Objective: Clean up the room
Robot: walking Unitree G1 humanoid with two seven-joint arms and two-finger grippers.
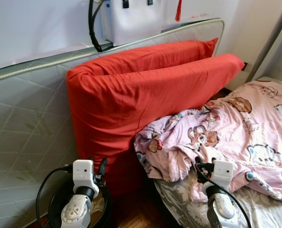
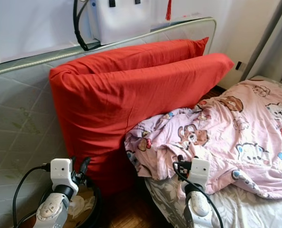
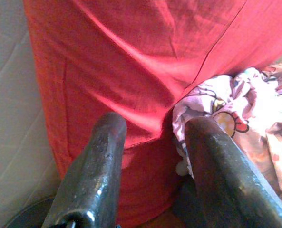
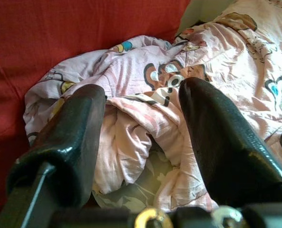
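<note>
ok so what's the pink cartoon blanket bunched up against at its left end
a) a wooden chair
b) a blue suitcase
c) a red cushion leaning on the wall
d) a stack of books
c: the crumpled edge of the pink cartoon blanket presses against the big red cushion, which stands propped against the quilted grey panel behind it.

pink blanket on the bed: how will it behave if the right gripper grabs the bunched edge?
The pink blanket is probably floppy: it lies in soft crumpled folds. Likely light, thin fabric. A pinch by the right gripper would probably lift only one fold, the rest trailing.
</note>
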